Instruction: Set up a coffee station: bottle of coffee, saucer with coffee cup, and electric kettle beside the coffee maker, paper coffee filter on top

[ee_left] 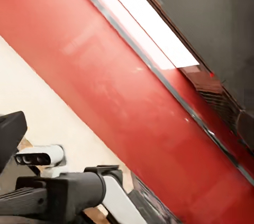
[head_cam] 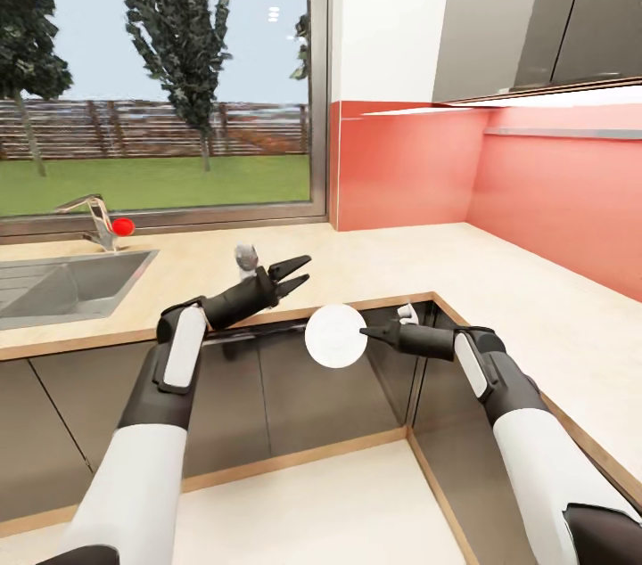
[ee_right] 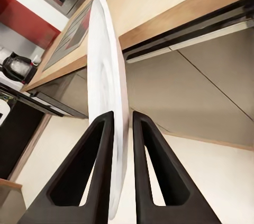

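The saucer is held off the countertop edge at six o'clock, the sink is lying at nine o'clock, with the faucet standing behind it.

saucer: smooth white | countertop: matt pale wood | backsplash: glossy red

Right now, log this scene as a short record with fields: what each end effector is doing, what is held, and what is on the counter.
right end effector: shut on saucer
saucer: white, held on edge, in front of the lower cabinets, off the countertop
left end effector: open, empty, over the countertop edge
countertop: light wood, L-shaped
sink: at the counter's left, faucet behind it
coffee maker: left end of counter
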